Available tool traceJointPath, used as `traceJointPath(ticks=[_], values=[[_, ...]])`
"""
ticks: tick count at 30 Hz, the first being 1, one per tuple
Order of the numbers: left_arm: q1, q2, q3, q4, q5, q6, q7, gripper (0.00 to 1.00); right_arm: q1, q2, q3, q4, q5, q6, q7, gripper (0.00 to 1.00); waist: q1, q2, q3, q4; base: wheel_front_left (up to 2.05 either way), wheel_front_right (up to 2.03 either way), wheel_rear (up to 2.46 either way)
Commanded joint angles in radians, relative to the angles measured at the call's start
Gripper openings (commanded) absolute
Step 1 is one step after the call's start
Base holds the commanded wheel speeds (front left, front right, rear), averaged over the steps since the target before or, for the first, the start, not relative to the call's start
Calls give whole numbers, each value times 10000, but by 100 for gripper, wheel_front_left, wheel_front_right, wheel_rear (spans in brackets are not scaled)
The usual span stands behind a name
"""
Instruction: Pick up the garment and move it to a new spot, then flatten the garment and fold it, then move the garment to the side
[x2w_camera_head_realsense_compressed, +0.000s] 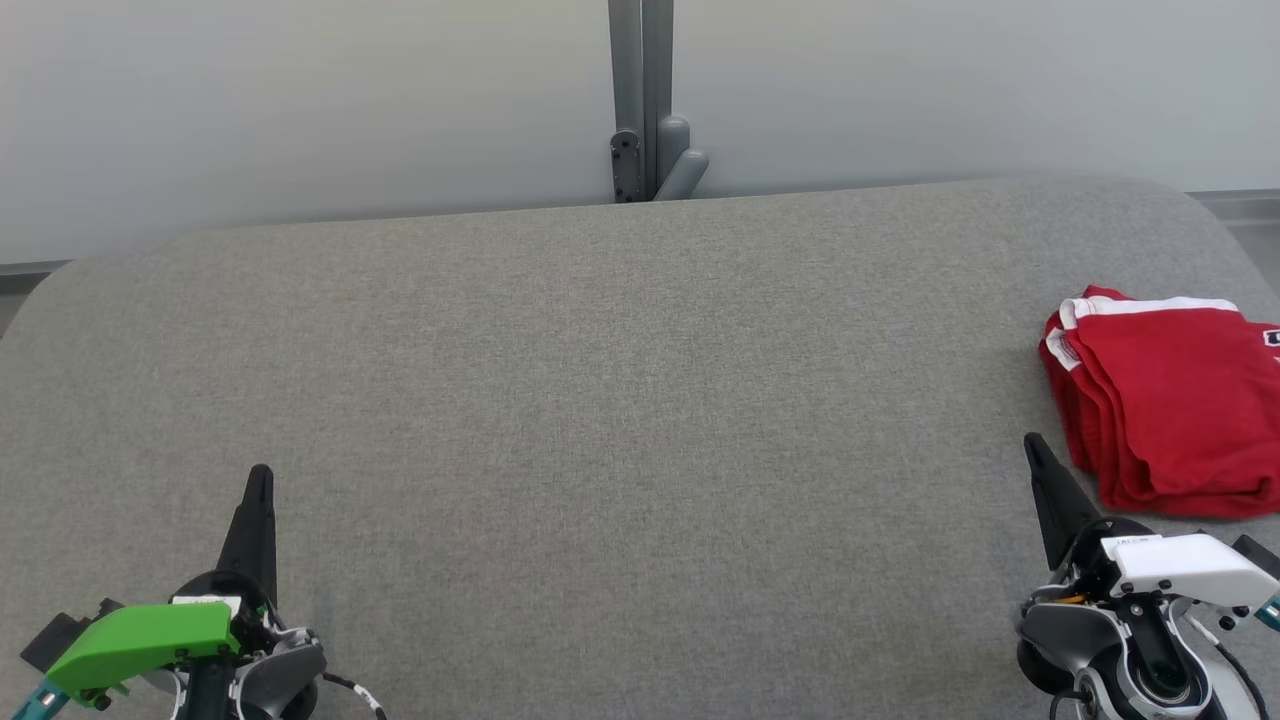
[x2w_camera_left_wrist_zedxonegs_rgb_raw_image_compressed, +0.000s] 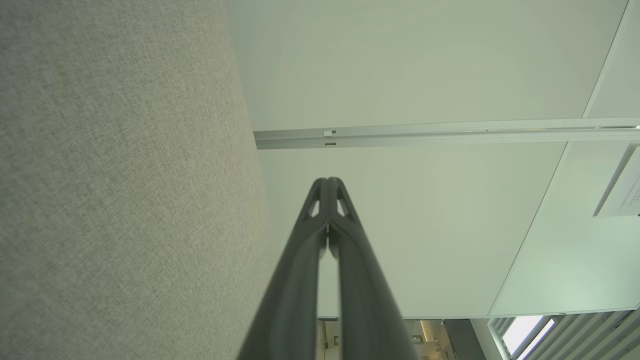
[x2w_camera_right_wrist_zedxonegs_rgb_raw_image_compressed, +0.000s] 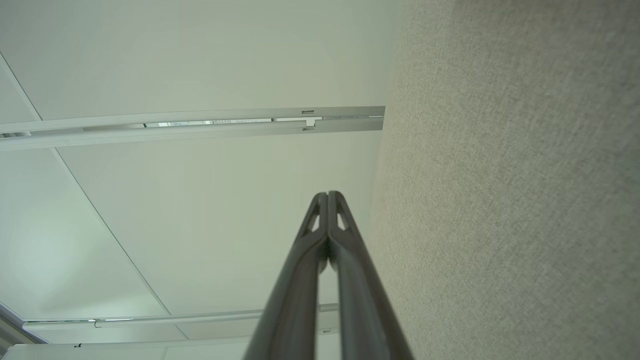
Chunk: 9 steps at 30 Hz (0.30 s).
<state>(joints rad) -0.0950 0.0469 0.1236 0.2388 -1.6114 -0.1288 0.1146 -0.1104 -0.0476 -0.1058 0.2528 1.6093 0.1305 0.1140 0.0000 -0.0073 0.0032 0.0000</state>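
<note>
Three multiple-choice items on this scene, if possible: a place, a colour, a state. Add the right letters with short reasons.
1. Where on the grey fabric table lies the folded red garment with white trim? A) right B) centre C) left
2. The plastic cover behind the left gripper is: A) white B) green C) blue
3. The right gripper is: A) open B) shut on the garment C) shut, empty
1 A: it lies at the table's right edge. 2 B: bright green. 3 C: fingers meet, nothing between.
</note>
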Motion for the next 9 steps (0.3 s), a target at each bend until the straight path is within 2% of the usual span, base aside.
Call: traceJointPath(ticks=[1, 9], values=[[-158, 63, 4, -4, -28, -43, 44, 0, -97, -49, -8, -42, 76, 4, 12, 0, 0, 73, 0, 0, 0, 0, 0], [-157, 63, 4, -4, -28, -43, 44, 0, -97, -49, -8, -42, 76, 4, 12, 0, 0, 73, 0, 0, 0, 0, 0]])
